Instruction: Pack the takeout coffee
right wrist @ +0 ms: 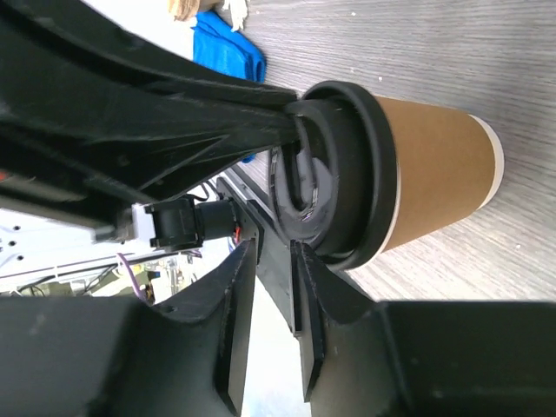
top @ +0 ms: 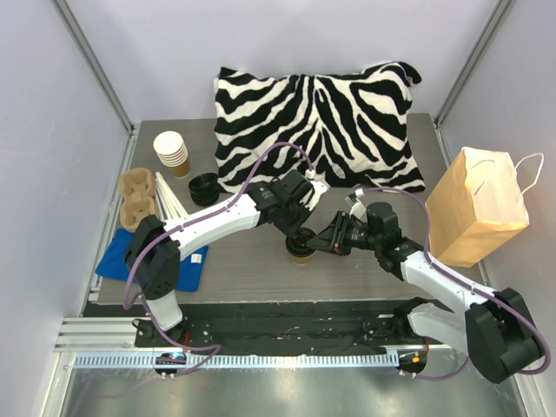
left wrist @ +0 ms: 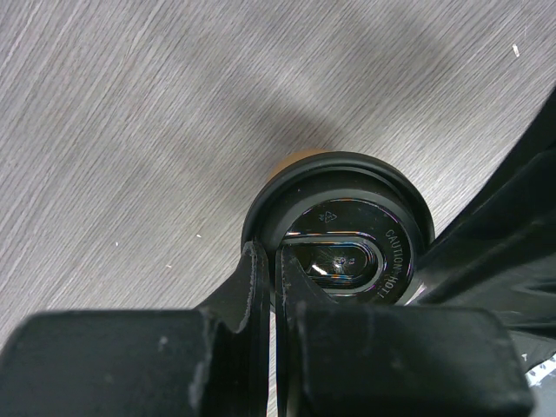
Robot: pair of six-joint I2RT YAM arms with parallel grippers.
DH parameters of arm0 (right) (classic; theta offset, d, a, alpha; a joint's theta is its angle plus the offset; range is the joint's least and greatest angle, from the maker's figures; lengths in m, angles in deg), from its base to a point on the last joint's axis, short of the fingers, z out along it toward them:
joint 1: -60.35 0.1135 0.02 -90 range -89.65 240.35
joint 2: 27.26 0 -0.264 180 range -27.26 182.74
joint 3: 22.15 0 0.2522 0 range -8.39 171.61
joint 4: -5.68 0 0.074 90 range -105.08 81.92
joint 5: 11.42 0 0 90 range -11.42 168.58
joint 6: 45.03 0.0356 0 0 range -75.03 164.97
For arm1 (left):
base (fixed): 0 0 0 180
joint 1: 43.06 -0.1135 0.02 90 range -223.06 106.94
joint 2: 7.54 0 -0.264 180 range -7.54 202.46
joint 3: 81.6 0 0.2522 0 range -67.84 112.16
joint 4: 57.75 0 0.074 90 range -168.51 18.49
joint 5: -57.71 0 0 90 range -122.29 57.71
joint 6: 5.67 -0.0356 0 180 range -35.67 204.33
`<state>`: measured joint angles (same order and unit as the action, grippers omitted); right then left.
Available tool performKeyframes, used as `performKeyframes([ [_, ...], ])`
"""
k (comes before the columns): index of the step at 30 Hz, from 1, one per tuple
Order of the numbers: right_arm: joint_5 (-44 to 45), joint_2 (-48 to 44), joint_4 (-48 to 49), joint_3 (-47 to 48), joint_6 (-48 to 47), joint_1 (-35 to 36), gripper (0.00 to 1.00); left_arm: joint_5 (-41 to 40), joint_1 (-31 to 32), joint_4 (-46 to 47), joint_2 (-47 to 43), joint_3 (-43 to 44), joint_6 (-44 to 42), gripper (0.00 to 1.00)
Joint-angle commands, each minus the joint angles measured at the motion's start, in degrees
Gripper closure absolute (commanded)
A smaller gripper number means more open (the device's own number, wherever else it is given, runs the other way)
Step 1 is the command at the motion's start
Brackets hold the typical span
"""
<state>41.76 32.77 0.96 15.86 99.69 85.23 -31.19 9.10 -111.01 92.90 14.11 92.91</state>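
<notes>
Top view: the cup (top: 301, 252) stood upright at centre frame on the table (top: 234, 261). The bag (top: 476, 208) stood well apart at the right edge. The left gripper (top: 301, 233) hung over the cup's top, and the right gripper (top: 324, 242) was just beside it.

Left wrist view: the left gripper (left wrist: 271, 265) was closed on nothing, its tips resting on the lid (left wrist: 347, 200) at lower centre.

Right wrist view: the cup (right wrist: 434, 169) filled the upper right. The right gripper (right wrist: 274, 252), at the bottom, had only a narrow gap between its fingers and held nothing, its tips near the lid's rim.

The step looked like pressing the lid home. Done well, the push should go straight down. The right fingers would need to spread wider to take the cup below the rim, then grip the paper wall gently.
</notes>
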Motion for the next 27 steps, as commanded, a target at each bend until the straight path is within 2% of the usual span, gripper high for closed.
performKeyframes([
  [1,-1.3,3.1,7.0,1.8,1.0,0.9,0.73,-0.4,0.2,-0.2,1.5,0.4,0.0,1.00],
  [13,-2.4,7.2,11.4,0.2,7.2,1.3,0.84,-0.6,0.3,-0.3,1.2,0.0,-0.2,1.00],
  [21,-1.5,9.3,7.9,-2.3,7.1,1.0,0.89,-0.5,0.2,-0.7,1.2,-0.2,-0.8,1.00],
  [27,-1.3,12.6,5.6,-3.2,8.6,-0.6,0.98,0.0,0.2,-0.9,0.6,-0.6,-1.2,1.00],
])
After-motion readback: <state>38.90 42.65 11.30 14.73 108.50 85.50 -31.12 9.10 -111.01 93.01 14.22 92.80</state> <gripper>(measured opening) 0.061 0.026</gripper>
